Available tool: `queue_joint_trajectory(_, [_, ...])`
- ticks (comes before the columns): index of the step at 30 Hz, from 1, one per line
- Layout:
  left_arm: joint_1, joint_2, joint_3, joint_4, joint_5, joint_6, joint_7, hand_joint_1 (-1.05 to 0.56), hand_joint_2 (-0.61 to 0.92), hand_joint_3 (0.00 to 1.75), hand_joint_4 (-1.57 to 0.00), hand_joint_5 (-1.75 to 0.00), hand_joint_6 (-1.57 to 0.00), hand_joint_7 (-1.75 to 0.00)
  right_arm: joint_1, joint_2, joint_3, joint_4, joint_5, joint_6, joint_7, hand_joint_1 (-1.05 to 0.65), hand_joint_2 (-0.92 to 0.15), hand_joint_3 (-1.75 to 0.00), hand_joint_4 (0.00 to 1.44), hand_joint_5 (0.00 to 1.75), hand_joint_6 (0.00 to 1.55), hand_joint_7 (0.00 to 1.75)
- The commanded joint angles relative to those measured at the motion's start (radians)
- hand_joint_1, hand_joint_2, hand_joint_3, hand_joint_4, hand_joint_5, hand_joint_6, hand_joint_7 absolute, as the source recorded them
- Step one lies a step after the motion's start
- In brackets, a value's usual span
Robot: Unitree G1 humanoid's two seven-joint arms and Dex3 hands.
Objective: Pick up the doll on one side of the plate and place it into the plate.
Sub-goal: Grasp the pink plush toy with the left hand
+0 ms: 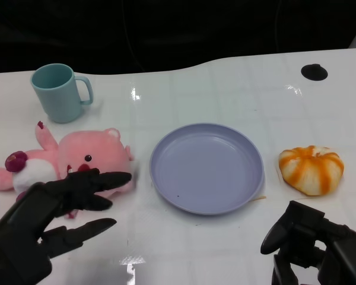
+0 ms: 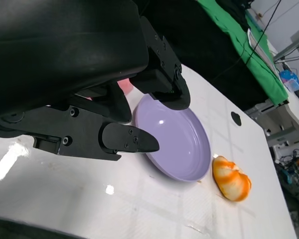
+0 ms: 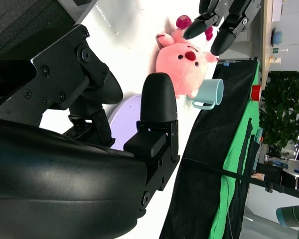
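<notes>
Currently, the left hand [image 1: 53, 205] hovers at the lower left of the head view, fingers spread and holding nothing, its fingertips over the near edge of the pink doll [image 1: 65, 160]. The doll lies at centre left, just beside the plate [image 1: 249, 178]. Judged soft, light and compressible, it should tolerate a firm grasp across the round head. Its long axis runs roughly left-right, head toward the plate. At the lower right, the right hand [image 1: 311, 243] is curled, holding nothing.
</notes>
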Motion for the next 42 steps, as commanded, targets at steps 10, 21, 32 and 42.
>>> queue_joint_trajectory(10, [-0.035, 0.075, 0.05, -0.027, 0.234, -0.089, 0.072, -0.62, 0.92, 0.01, -0.14, -0.53, -0.35, 0.0, 0.0, -0.007, -0.006, -0.009, 0.005, -0.007, 0.002, 0.09, -0.45, -1.35, 0.7, 1.75, 0.56, 1.58])
queue_joint_trajectory(21, [-0.072, 0.13, 0.059, -0.021, 0.479, -0.049, 0.095, -0.69, 0.92, 0.01, -0.08, -0.48, -0.29, 0.0, 0.004, -0.008, -0.009, -0.015, 0.009, -0.002, 0.002, 0.09, -0.46, -1.34, 0.7, 1.75, 0.56, 1.58])
queue_joint_trajectory(32, [-0.148, 0.17, 0.0, 0.02, 0.766, 0.044, 0.06, -0.77, 0.92, 0.04, 0.0, -0.41, -0.16, 0.0, 0.005, -0.004, -0.009, -0.02, 0.012, 0.006, -0.001, 0.08, -0.47, -1.34, 0.69, 1.75, 0.56, 1.59])
queue_joint_trajectory(42, [-0.229, 0.19, -0.066, 0.13, 0.824, 0.114, -0.01, -0.77, 0.9, 0.01, 0.0, -0.36, -0.14, 0.0, 0.004, -0.003, -0.009, -0.026, 0.014, 0.017, -0.003, 0.08, -0.47, -1.34, 0.69, 1.75, 0.55, 1.59])
